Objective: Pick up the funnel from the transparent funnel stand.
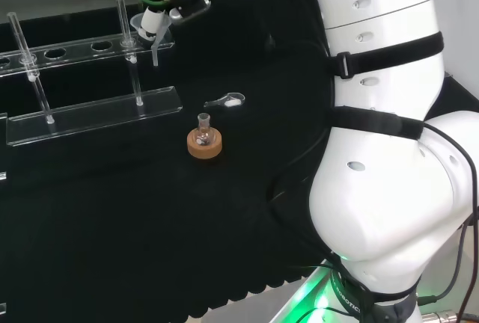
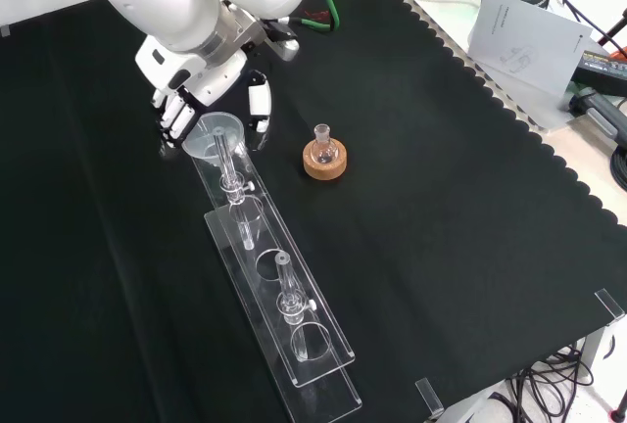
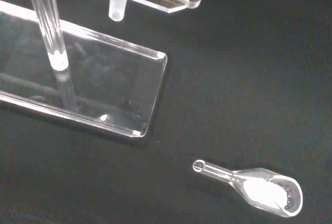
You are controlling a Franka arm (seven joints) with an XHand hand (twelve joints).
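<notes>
Front view: the funnel (image 2: 217, 137) is seated in the end hole of the clear stand (image 2: 294, 345), its stem hanging below the upper shelf. The hand (image 2: 191, 90) is placed at the funnel's rim from the far side, with fingers (image 2: 176, 117) curled beside the bowl and the thumb (image 2: 258, 105) on its other side; whether the funnel is actually gripped cannot be told. A small flask (image 2: 322, 141) is set upright on a cork ring (image 2: 324, 163), just right of the stand's far end.

Head view: the hand (image 1: 161, 1) is seen above the stand's right end, and a clear scoop (image 1: 226, 101) lies on the cloth (image 1: 112, 211) just beyond the flask.

Wrist view: the funnel's stem tip (image 3: 117, 10) is seen below the shelf edge, and the scoop (image 3: 257, 189) holds white powder.
</notes>
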